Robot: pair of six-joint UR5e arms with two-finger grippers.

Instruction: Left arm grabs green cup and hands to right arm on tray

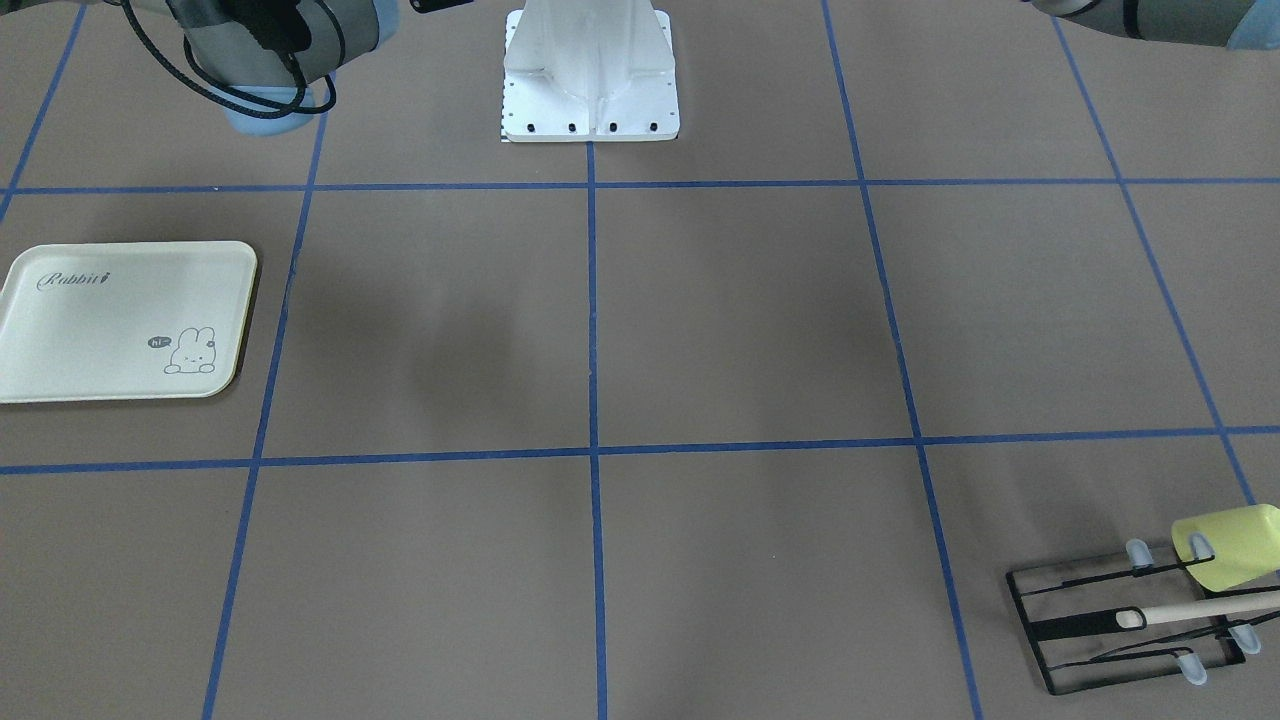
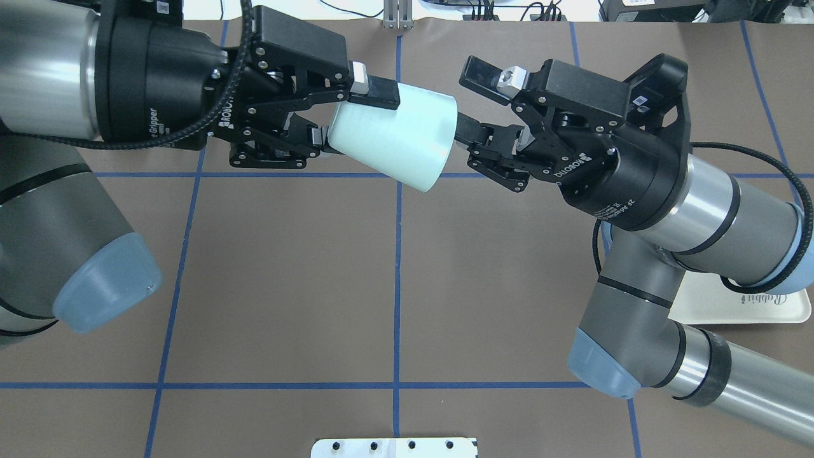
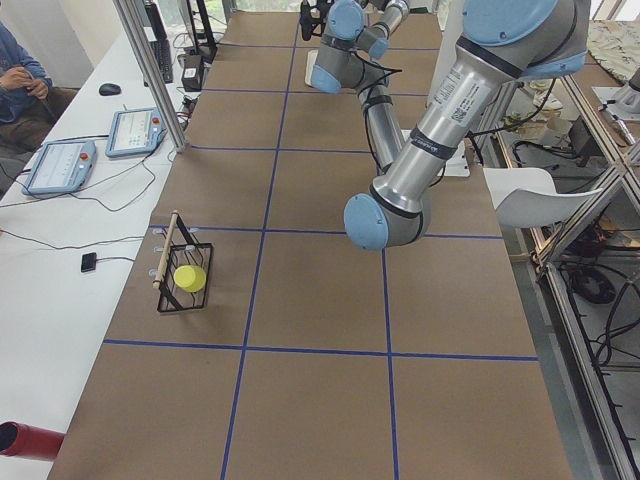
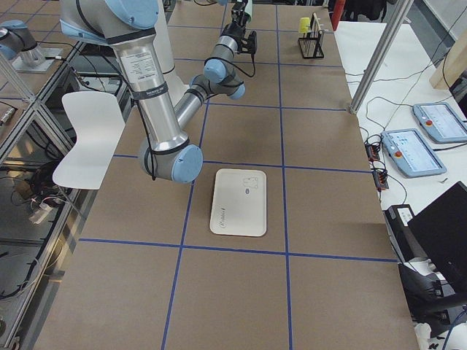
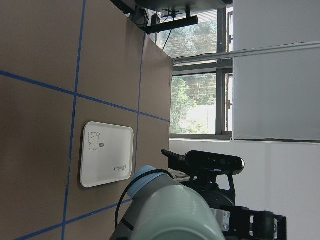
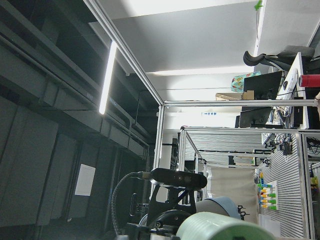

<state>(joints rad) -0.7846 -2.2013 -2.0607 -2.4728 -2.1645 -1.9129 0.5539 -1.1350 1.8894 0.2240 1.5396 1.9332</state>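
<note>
Table (image 2: 286,286): brown top crossed with blue tape lines, and all the action is up in the air over the middle.
Left gripper (image 2: 346,114): clamped across the narrow base end of the cup, one finger on each side. Holding it by the base leaves the wide mouth free for the partner.
Green cup (image 2: 394,137): aloft on its side between the two grippers, mouth aimed at the right arm, off the table.
Right gripper (image 2: 470,98): jaws spread at the cup's rim, lower finger right at the mouth, upper one apart. Nothing gripped yet; I'd say it's lining up for the take.
Tray (image 2: 795,312): cream, flat on the table on the right arm's side, partly hidden under that arm. No cup on it yet, and it looks like the drop-off spot.
</note>
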